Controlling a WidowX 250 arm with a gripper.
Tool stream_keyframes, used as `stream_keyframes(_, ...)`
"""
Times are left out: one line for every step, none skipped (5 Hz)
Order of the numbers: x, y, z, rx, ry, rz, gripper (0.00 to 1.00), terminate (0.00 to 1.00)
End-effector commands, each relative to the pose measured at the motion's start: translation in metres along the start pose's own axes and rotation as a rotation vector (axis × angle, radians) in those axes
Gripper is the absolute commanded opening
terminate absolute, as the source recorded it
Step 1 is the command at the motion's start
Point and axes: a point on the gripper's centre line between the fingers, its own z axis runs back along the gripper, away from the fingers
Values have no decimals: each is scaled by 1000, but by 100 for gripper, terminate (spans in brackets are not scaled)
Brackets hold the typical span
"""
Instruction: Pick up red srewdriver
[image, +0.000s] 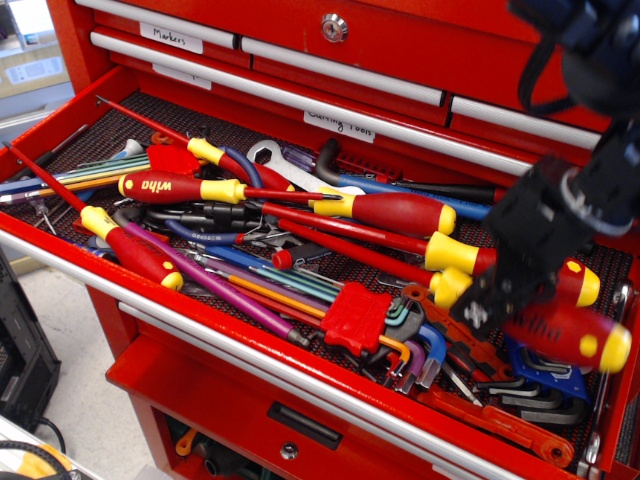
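Drawer (60, 105): pulled open from a red tool chest, black liner seen beneath tools.
Hex key holder (360, 318): red, laid near the front edge with keys fanned out.
Wrench (275, 160): silver, partly buried.
Small screwdriver (130, 250): red and yellow, placed front left.
Labels (170, 38): handwritten, stuck on upper drawers.

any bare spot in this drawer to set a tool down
Bare liner shows only along the back edge: the far-left corner behind the hex keys, and a strip behind the wrench. The middle and right, around the gripper holding the red srewdriver, are crowded.
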Motion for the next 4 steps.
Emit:
stream_keyframes(52,-4,75,-84,-197,-59,0,0)
stream_keyframes(71,6,102,-73,-352,-76,0,0)
stream_keyframes(85,18,129,-50,-489,-73,0,0)
stream_keyframes(92,24,152,-27,-534,-67,0,0)
